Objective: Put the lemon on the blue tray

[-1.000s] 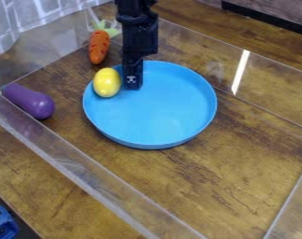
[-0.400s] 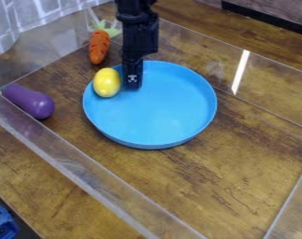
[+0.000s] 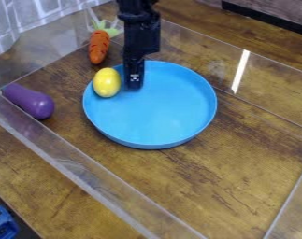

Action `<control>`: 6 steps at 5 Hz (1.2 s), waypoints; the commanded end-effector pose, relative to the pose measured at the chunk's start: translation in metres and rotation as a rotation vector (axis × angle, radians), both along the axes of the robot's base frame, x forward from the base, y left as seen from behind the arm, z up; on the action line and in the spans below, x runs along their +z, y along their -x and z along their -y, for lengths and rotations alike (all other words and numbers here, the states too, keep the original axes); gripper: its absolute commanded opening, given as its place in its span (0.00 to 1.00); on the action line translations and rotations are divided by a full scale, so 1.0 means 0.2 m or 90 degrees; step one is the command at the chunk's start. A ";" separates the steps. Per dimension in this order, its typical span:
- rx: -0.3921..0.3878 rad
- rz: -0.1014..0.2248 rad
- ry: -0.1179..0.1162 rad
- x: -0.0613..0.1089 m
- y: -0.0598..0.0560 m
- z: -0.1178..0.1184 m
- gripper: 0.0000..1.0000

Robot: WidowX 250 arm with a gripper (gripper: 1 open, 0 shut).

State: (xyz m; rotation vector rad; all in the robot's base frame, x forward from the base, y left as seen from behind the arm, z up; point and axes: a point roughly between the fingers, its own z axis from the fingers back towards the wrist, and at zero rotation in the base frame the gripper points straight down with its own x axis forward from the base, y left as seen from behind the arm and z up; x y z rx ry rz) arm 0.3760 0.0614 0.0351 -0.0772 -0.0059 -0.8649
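The yellow lemon (image 3: 106,82) rests inside the large round blue tray (image 3: 165,117), at its upper left edge. My black gripper (image 3: 133,81) hangs straight down just right of the lemon, over the tray's upper left part. Its narrow fingers are shut with nothing between them. The tips sit close beside the lemon; whether they touch it I cannot tell.
An orange carrot (image 3: 99,46) lies behind the tray, left of the arm. A purple eggplant (image 3: 30,101) lies at the left. Clear plastic walls (image 3: 65,159) fence the wooden tabletop at the front and left.
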 end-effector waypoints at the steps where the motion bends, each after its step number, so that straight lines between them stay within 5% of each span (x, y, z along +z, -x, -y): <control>1: 0.000 0.032 -0.001 0.09 -0.05 0.01 1.00; 2: 0.003 0.025 0.004 0.10 -0.04 0.01 0.00; 5: 0.011 0.015 0.017 0.12 -0.02 -0.01 0.00; 6: 0.012 0.013 0.020 0.12 -0.02 -0.01 1.00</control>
